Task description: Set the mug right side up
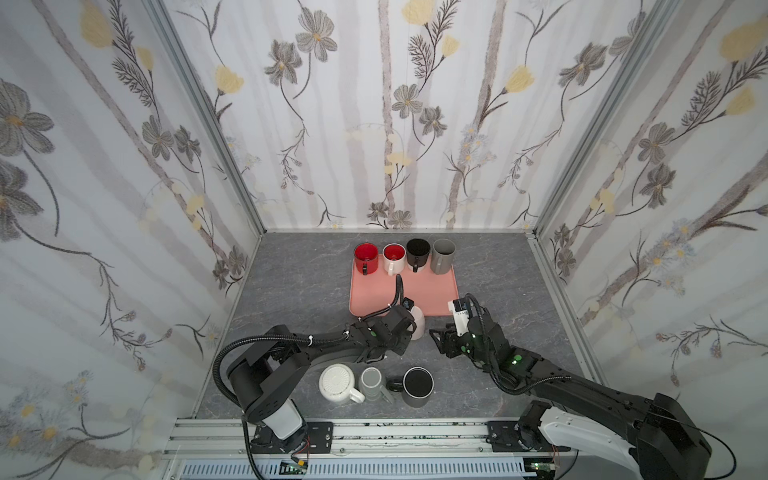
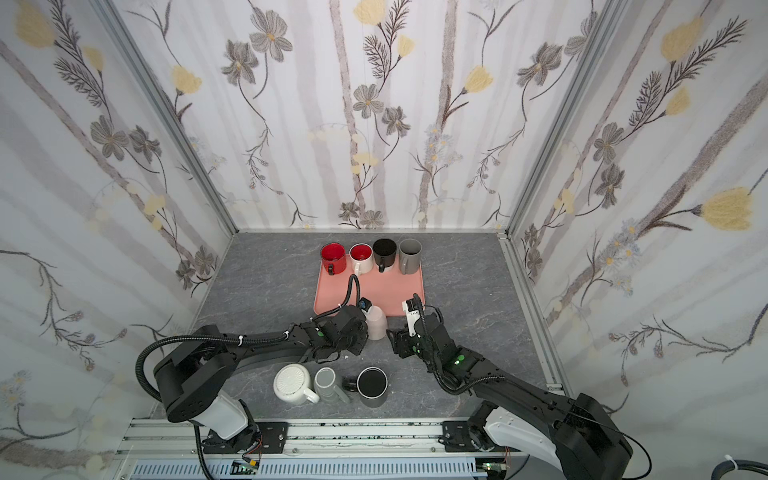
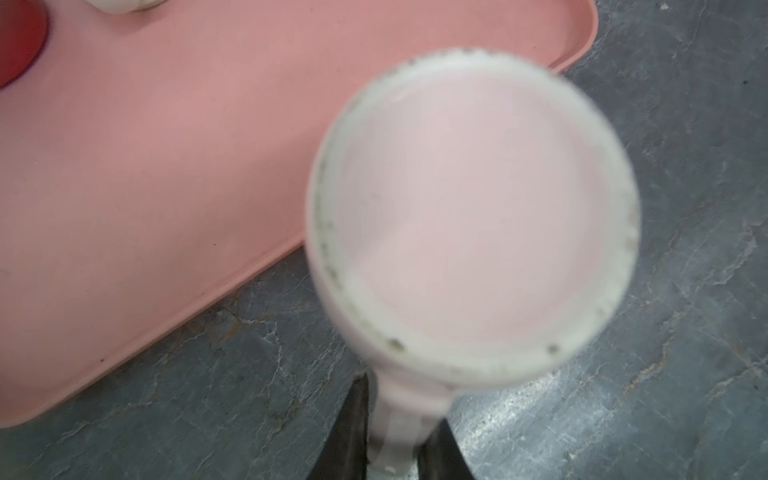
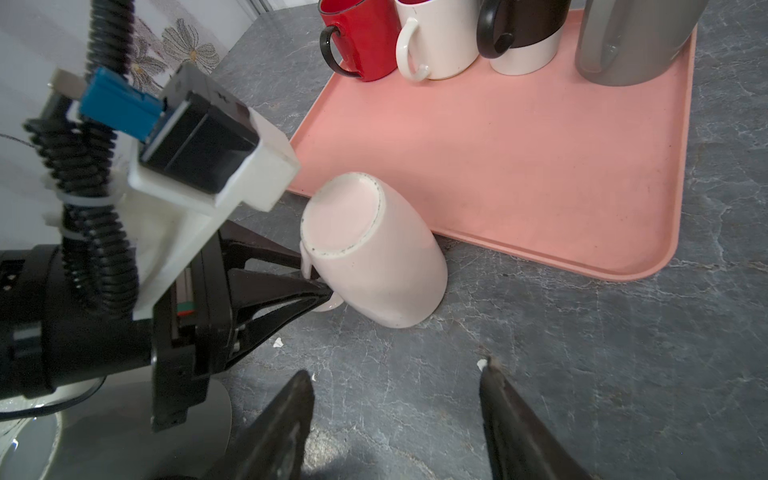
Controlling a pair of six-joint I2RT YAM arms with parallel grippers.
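four mugs upright on pink tray; left gripper tight on tilted pale mug, right gripper agape

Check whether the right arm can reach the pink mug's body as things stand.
Probably yes. The right pincer is open and faces the side of the pink mug across bare tabletop, with nothing between. The left pincer is shut on the handle on the opposite side, so it should not block.

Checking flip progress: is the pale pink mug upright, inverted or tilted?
Tilted, bottom-up: the pale pink ceramic mug leans, its base facing up at a slant.
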